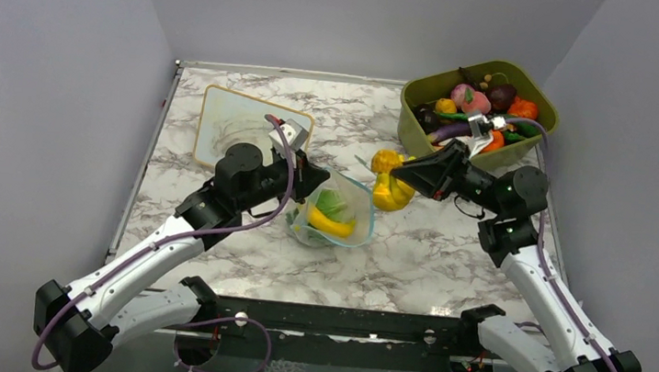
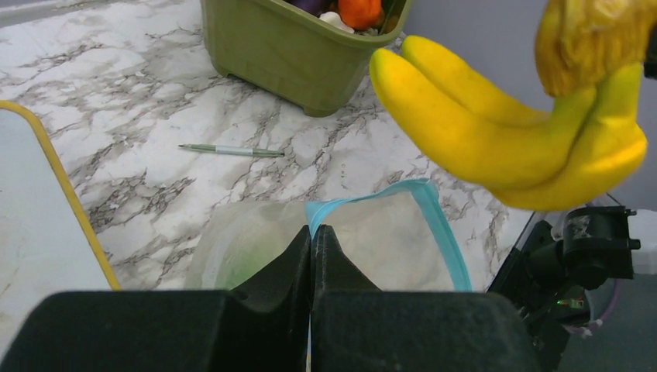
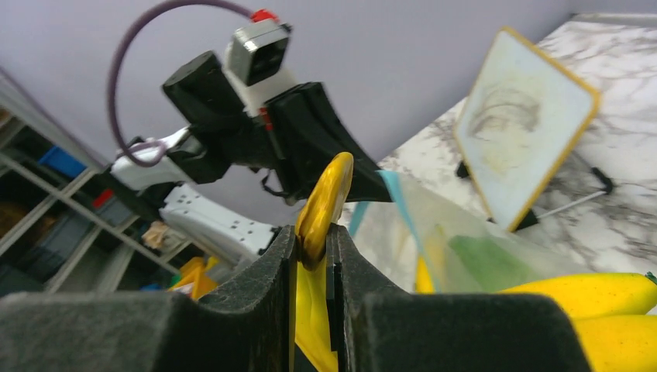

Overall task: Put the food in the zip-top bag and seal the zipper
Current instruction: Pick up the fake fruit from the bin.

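The clear zip-top bag [image 1: 334,212] lies mid-table with its mouth held open; green lettuce [image 1: 331,202] and a yellow piece [image 1: 331,226] are inside. My left gripper [image 1: 307,184] is shut on the bag's teal zipper strip [image 2: 434,225] at the mouth edge, with the pinch at the gripper [image 2: 311,232]. My right gripper [image 1: 412,172] is shut on the stem of a yellow banana bunch [image 1: 392,193], holding it just right of the bag's mouth. The bananas [image 2: 496,132] hang beside the bag opening. In the right wrist view the gripper [image 3: 314,240] pinches the stem, bananas [image 3: 596,302] below.
An olive-green tub [image 1: 420,122] full of toy produce stands at the back right. A wood-framed white board [image 1: 245,122] lies at the back left. A pen [image 2: 230,150] lies on the marble between tub and bag. Grey walls enclose the table.
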Controlling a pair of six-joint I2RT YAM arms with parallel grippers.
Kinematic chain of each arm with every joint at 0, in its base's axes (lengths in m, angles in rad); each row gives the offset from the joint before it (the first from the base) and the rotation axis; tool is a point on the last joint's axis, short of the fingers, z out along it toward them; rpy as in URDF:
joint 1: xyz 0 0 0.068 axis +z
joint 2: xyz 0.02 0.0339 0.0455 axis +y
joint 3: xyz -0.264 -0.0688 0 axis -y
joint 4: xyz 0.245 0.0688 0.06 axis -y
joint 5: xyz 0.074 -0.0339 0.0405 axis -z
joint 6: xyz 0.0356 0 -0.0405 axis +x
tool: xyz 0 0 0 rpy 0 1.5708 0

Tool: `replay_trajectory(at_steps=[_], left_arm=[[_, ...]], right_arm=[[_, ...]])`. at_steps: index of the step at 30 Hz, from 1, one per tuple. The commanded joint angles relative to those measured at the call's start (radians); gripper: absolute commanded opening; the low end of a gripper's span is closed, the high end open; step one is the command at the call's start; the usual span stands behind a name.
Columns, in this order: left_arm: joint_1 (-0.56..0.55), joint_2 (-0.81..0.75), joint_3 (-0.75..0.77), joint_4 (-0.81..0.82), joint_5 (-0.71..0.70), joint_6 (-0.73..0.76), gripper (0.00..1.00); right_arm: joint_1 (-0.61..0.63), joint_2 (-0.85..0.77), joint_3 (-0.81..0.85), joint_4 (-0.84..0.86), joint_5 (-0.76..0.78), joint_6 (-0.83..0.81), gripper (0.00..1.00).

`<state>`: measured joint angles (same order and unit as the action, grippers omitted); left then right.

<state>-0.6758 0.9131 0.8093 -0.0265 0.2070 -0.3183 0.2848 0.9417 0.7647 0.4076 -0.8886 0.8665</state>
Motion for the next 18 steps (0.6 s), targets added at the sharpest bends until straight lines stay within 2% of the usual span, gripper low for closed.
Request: replay_trajectory(at_steps=[1,5,9,12,18], left_arm=[[-0.002,0.028,0.041,0.079,0.007,-0.095,0.0],[-0.002,0.053,0.05,0.08,0.001,-0.106,0.0],[-0.002,0.061,0.055,0.078,-0.006,-0.107,0.0],[-0.002,0.065,0.069,0.065,-0.008,-0.112,0.0],[-0.002,0.068,0.082,0.057,-0.009,-0.108,0.0]], right_arm=[[0.076,0.015,-0.046,0.299,-0.041,0.188,0.01],[0.148,0.042,-0.062,0.452,-0.028,0.277,0.01],[0.206,0.053,-0.05,0.475,-0.016,0.281,0.01],[0.222,0.062,-0.075,0.517,-0.022,0.293,0.01],[0.239,0.098,-0.135,0.691,-0.027,0.428,0.01]])
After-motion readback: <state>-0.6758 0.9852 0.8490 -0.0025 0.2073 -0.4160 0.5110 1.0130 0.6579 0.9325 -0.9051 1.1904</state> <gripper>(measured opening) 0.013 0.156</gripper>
